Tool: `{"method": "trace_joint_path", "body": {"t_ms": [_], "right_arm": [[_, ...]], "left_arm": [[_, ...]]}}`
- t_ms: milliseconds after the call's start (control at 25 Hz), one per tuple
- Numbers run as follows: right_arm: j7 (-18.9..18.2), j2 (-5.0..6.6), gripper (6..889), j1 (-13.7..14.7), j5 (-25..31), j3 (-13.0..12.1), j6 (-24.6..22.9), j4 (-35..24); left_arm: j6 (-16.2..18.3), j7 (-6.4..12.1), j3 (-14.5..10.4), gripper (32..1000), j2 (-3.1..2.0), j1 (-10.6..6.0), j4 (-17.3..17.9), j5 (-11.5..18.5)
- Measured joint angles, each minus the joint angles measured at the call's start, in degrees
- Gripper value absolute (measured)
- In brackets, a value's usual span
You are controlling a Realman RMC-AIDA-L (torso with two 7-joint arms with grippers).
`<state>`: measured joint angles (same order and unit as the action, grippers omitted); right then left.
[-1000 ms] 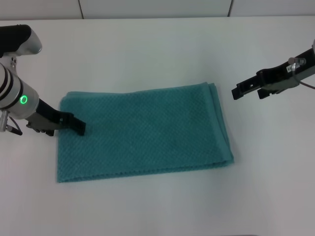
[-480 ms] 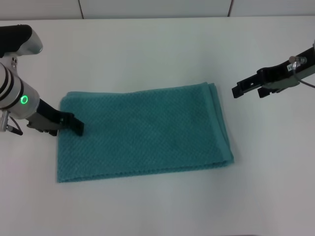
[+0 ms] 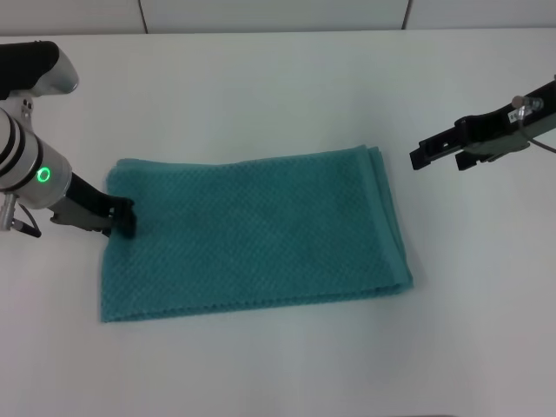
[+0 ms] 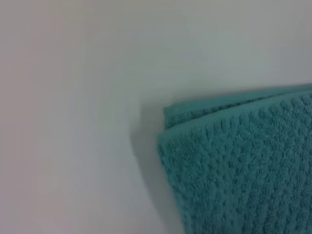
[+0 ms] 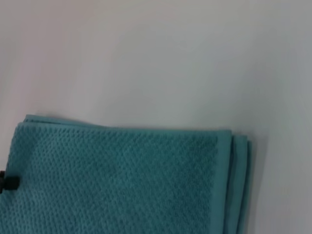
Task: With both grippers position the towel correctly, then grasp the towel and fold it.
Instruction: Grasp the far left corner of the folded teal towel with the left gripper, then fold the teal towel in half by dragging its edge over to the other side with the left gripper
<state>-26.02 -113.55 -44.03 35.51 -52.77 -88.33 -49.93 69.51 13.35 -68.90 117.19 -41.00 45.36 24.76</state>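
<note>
A white table (image 3: 261, 95) fills nearly the whole head view — smooth, matte, without marks. Along its far edge runs a pale wall (image 3: 278, 13) with two dark vertical seams, one toward the left and one toward the right. Both wrist views show the same plain white surface — a folded teal towel lies on it

Plain white desk (image 3: 278, 95) fills nearly the whole head view, matte, evenly lit, soft shadows only. Far edge of the desk runs along the top of the view. Behind it, a pale wall (image 3: 278, 13) made of panels, with 2 dark vertical seams: 1 toward the left (image 3: 142, 15), 1 toward the right (image 3: 408, 14). Both wrist views show the same white surface (image 4: 73, 97) with a folded teal towel on it. No floor or windows in view.
</note>
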Motion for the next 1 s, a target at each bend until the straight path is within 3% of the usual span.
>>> {"method": "trace_joint_path", "body": {"t_ms": [240, 360, 720, 1000], "right_arm": [[0.0, 0.0, 882, 0.0, 0.0, 0.46, 0.0, 0.0], [0.0, 0.0, 882, 0.0, 0.0, 0.47, 0.0, 0.0], [0.0, 0.0, 882, 0.11, 0.0, 0.47, 0.0, 0.0], [-0.05, 0.0, 882, 0.13, 0.0, 0.47, 0.46, 0.0]], "left_arm": [[0.08, 0.17, 0.0, 271, -0.01, 0.03, 0.18, 0.2], [0.16, 0.28, 0.0, 101, -0.03, 0.04, 0.18, 0.28], [0.5, 0.69, 0.13, 85, -0.22, -0.08, 0.33, 1.96], [3.92, 2.09, 4.0, 83, -0.2, -0.46, 2.24, 3.98]]}}
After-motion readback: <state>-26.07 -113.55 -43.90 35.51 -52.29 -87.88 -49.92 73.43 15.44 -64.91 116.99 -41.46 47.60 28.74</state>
